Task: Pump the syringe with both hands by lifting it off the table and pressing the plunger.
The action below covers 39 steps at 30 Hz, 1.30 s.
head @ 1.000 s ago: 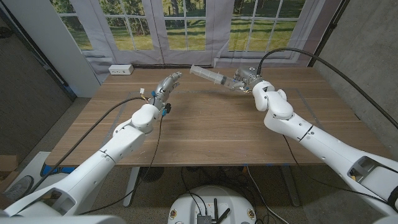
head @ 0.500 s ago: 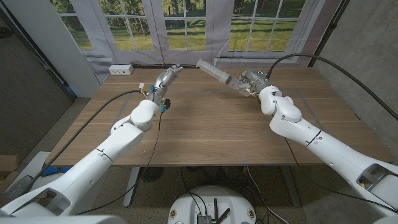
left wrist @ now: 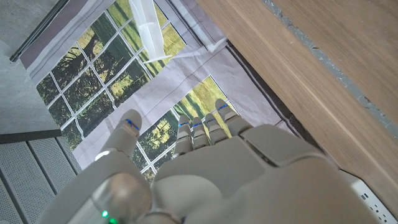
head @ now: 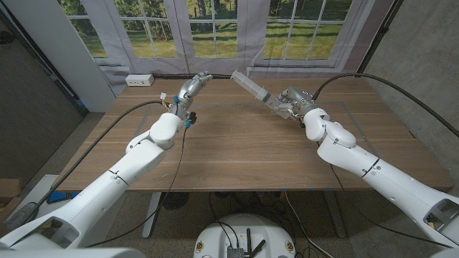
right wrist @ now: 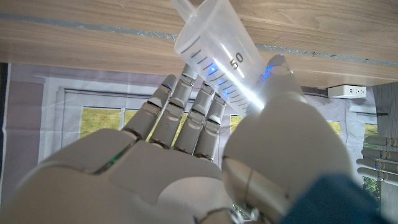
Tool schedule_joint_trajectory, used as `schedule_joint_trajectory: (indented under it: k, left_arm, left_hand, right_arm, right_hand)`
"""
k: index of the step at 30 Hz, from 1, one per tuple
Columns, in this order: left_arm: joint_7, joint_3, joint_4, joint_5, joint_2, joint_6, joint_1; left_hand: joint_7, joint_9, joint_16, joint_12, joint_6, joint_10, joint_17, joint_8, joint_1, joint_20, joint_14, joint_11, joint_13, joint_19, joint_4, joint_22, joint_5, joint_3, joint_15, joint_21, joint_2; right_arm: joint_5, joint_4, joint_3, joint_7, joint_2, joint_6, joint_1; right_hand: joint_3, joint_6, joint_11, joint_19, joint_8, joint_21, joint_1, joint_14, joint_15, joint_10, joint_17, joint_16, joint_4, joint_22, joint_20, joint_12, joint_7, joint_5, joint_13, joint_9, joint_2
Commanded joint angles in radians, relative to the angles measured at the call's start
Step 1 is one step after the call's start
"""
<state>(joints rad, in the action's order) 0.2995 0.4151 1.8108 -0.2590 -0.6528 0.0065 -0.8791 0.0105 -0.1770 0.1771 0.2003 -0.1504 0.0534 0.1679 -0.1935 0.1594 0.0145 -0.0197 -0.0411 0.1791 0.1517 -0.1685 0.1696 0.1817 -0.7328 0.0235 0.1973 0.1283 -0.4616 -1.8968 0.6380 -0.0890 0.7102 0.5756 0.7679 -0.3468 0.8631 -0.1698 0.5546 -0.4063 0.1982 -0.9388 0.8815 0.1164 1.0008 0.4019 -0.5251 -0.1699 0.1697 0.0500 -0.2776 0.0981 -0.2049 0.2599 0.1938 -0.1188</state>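
Observation:
A clear plastic syringe [head: 251, 87] hangs above the far middle of the wooden table [head: 237, 150], slanting up toward the window. My right hand [head: 292, 101] grips its nearer end. In the right wrist view the fingers [right wrist: 186, 106] and thumb wrap the marked barrel [right wrist: 217, 53]. My left hand [head: 192, 87] is raised over the far left of the table, a short way left of the syringe's free end, fingers stretched out and holding nothing. Seen from the left wrist, the straight fingers [left wrist: 205, 127] point at the window, with the syringe's end [left wrist: 148, 25] beyond them and apart from them.
A white power strip [head: 139, 80] lies at the table's back left corner. A curtained window wall stands close behind the far edge. Black cables run along both arms above the table.
My right hand has carried the syringe to the right and tipped its free end higher. My left hand has risen and reached a little farther toward the window.

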Motion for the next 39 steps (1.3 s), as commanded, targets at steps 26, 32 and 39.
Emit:
schedule_joint_trajectory:
  k: [26,32,39]
  left_arm:
    - [-0.151,0.008,0.064,0.120,-0.108,0.054,0.134]
    - [-0.190,0.017,0.055,0.136,-0.121,0.054,0.165]
    - [-0.246,0.035,0.034,0.146,-0.132,0.050,0.198]
  left_hand:
    - [-0.006,-0.003,0.001,0.001,-0.020,0.004,0.002,0.000,0.004,0.005,0.006,0.002,0.003,-0.001,-0.002,0.004,-0.002,0.021,0.008,-0.006,-0.022]
    - [-0.008,-0.003,0.002,0.001,-0.026,0.006,0.002,-0.001,0.003,0.005,0.005,0.000,0.003,0.000,-0.001,0.004,-0.002,0.023,0.009,-0.005,-0.022]
    - [-0.001,-0.003,0.005,0.002,-0.035,0.011,0.002,-0.002,-0.001,0.005,-0.003,-0.005,0.003,-0.002,0.000,0.004,-0.004,0.032,0.025,-0.006,-0.028]
  right_arm:
    - [0.259,0.036,-0.039,-0.144,0.021,-0.196,0.056]
    - [0.263,0.049,-0.033,-0.145,0.027,-0.222,0.052]
    - [0.248,0.047,-0.027,-0.149,0.035,-0.227,0.047]
  right_hand:
    - [0.026,0.135,-0.031,0.018,0.045,0.006,-0.228,0.032,0.125,0.048,0.050,0.064,0.005,0.006,0.139,0.035,0.100,-0.008,0.022,0.005,0.239]
    - [0.028,0.141,-0.031,0.019,0.051,0.006,-0.227,0.036,0.125,0.048,0.058,0.075,0.005,0.006,0.139,0.038,0.099,-0.008,0.027,0.005,0.240]
    - [0.031,0.145,-0.031,0.020,0.059,0.006,-0.228,0.038,0.125,0.051,0.069,0.088,0.004,0.006,0.140,0.042,0.099,-0.009,0.031,0.006,0.240]
